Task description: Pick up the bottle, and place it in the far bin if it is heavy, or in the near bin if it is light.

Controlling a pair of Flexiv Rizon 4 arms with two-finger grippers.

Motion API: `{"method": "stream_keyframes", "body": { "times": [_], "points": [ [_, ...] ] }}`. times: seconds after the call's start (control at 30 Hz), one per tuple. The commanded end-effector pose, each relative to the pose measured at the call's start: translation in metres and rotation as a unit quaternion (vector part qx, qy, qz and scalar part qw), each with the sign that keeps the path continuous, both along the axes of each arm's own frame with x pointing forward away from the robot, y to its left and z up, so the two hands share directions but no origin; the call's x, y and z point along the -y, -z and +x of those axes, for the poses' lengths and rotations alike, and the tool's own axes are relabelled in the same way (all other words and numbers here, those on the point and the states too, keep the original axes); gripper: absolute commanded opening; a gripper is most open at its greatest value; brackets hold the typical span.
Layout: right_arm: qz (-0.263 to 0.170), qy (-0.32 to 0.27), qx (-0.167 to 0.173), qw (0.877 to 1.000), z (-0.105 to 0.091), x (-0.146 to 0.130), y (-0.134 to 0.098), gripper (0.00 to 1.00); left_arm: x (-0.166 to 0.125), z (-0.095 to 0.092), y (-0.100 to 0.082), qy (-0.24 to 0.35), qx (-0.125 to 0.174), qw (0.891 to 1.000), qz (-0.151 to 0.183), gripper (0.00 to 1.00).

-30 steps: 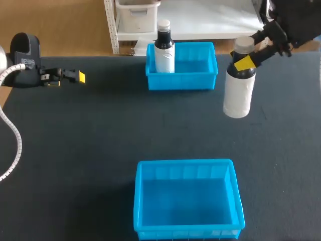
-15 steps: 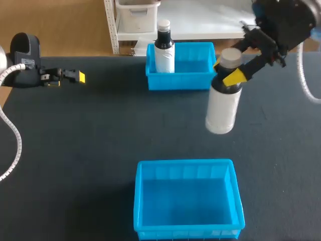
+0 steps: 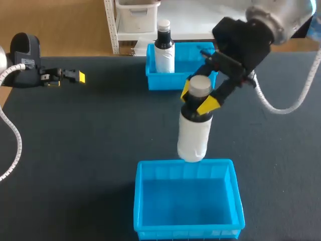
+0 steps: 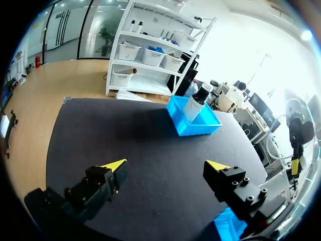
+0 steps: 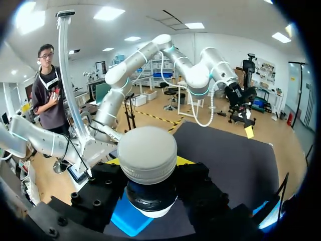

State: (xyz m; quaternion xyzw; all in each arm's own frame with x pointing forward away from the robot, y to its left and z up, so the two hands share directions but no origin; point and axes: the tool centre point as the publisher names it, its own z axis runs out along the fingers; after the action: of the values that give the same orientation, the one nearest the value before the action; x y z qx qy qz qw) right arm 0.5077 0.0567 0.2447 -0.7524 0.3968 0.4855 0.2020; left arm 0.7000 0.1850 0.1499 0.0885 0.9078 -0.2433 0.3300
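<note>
Hand point(image 3: 197, 98) on the right arm clamped from two sides on the dark neck of the white bottle point(image 3: 192, 133), just under the grey cap point(image 3: 199, 85). Lifted clear of the surface point(image 3: 90, 135), hanging upright, base just over the far rim of the near bin point(image 3: 235, 198). From the right wrist, the cap filling the gap between the fingers, with a patch of blue bin showing beneath. Further out, the far bin point(image 3: 181, 82), well behind and already holding a second bottle point(image 3: 164, 50) upright at its left end. Left hand point(image 3: 75, 76) off by the surface's left edge, well apart from everything, fingers spread wide and holding nothing.

Pick-up done, by the look of it. Apparently judged light, going by the position at the near bin and not the far one. Not yet placed. Left to do, probably: carry a little further over the bin's middle, lower inside the walls, let go, pull away.
</note>
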Motion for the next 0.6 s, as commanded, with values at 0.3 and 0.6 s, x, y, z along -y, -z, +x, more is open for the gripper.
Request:
{"method": "stream_keyframes", "body": {
  "times": [0.3,0.6],
  "points": [
    [-0.004,-0.092,-0.01,0.996,-0.044,-0.03,0.026,0.38,0.0,0.0,0.0,0.0,0.0,1.0,0.0,1.0],
    [-0.01,-0.121,-0.008,0.993,-0.063,-0.049,0.05,0.38,0.0,0.0,0.0,0.0,0.0,1.0,0.0,1.0]
  ]
}}
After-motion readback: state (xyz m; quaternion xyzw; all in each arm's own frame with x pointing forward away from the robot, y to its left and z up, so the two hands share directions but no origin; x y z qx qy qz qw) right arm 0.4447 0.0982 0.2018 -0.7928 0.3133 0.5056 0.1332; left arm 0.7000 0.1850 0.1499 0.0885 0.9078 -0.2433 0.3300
